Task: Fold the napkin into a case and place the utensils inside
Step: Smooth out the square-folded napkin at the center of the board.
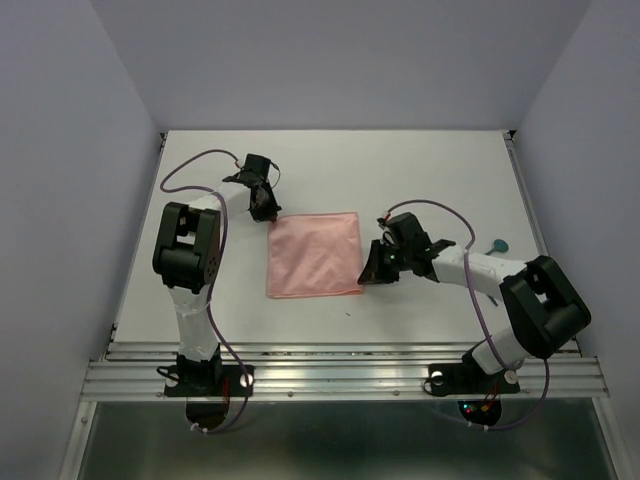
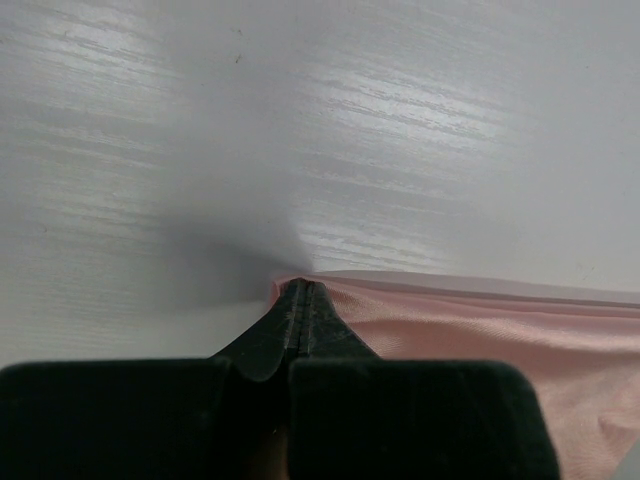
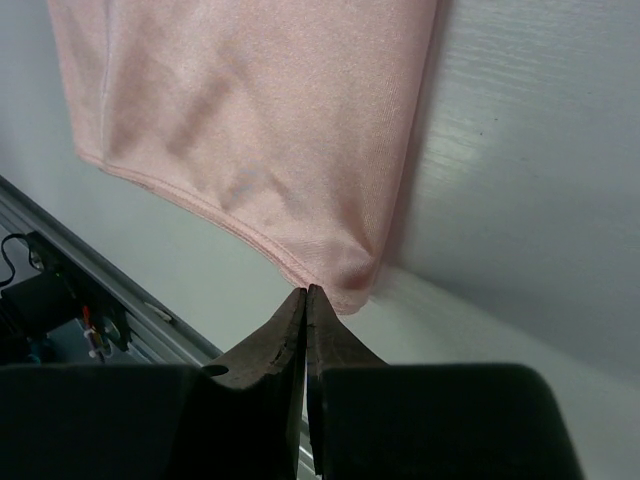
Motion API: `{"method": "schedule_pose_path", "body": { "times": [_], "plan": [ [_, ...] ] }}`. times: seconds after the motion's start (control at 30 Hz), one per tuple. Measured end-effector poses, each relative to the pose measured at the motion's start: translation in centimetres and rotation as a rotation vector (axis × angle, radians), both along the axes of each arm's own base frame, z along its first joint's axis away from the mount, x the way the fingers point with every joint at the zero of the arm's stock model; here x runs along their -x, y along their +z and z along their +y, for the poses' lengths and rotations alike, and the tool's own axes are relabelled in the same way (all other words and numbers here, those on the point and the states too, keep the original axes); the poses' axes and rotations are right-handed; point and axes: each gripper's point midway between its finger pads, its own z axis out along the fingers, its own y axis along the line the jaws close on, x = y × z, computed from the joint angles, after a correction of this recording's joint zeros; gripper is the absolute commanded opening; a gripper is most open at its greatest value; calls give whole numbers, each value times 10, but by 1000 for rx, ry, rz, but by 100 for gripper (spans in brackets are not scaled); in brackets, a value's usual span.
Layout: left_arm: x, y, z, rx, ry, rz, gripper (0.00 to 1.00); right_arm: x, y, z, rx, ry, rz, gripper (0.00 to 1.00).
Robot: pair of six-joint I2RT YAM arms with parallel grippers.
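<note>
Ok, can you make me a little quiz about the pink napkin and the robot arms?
1. True or false: the napkin lies spread flat on the table.
2. Pick one: which napkin corner is the left tool at? A) far left B) near left C) far right
3. Fill the gap: in the top view, the teal utensil lies to the ___ of the napkin.

Key: 1 true; 2 A; 3 right.
</note>
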Motion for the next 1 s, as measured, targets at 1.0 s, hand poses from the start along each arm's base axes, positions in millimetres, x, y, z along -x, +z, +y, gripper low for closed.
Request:
{"method": "schedule_pose_path", "body": {
  "times": [1.0],
  "plan": [
    [-2, 0, 0, -1, 7, -9, 0, -11, -5, 4, 118, 17, -61, 4]
  ]
}}
